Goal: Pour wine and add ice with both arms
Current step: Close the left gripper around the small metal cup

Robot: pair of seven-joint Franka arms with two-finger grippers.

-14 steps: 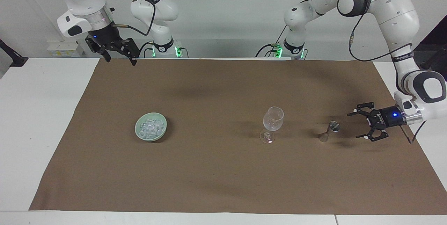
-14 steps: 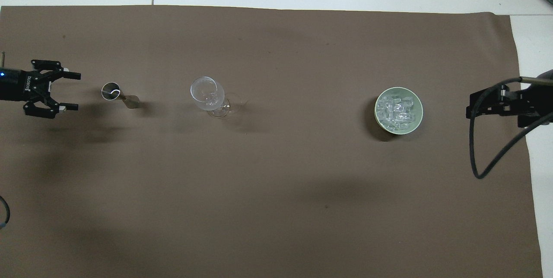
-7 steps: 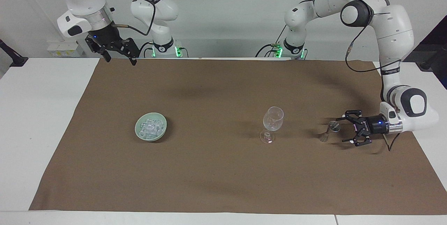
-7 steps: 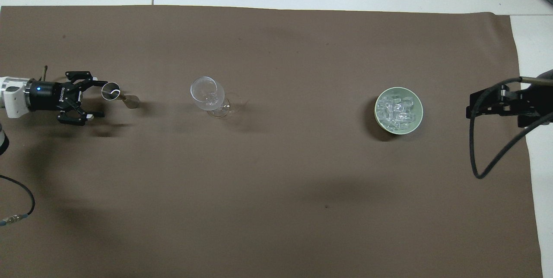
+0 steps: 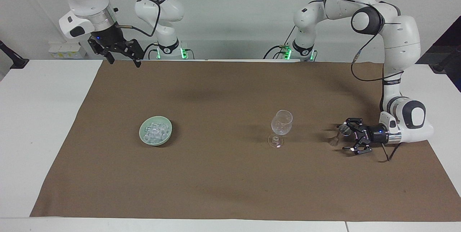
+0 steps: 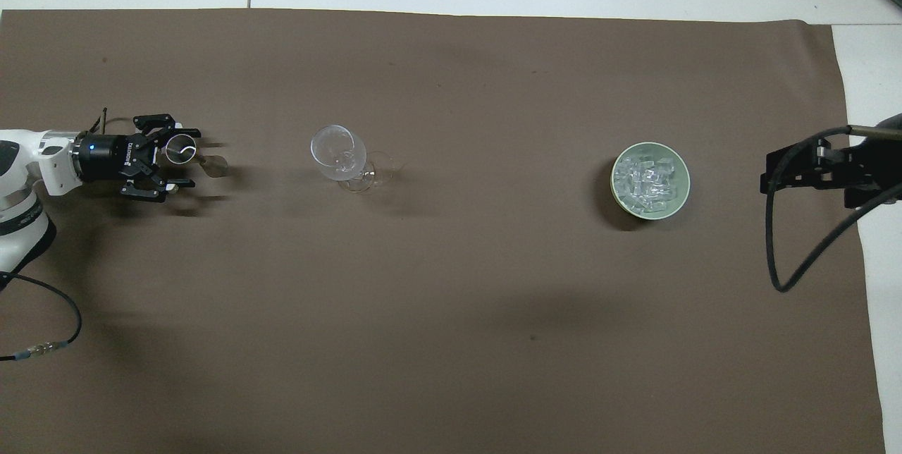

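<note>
Now left claw [image 5: 346,138] around jigger [image 5: 338,135]

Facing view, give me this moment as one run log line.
left claw: open around small metal jigger | right claw: open, waiting | ice: in bowl

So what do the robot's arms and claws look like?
Both arms are big, white and rounded, with dark grey caps on the joints and thin black cables looping along them. Silver rings sit at the wrists. The left gripper and right gripper are black metal claws, each with a tiny blue light.
</note>
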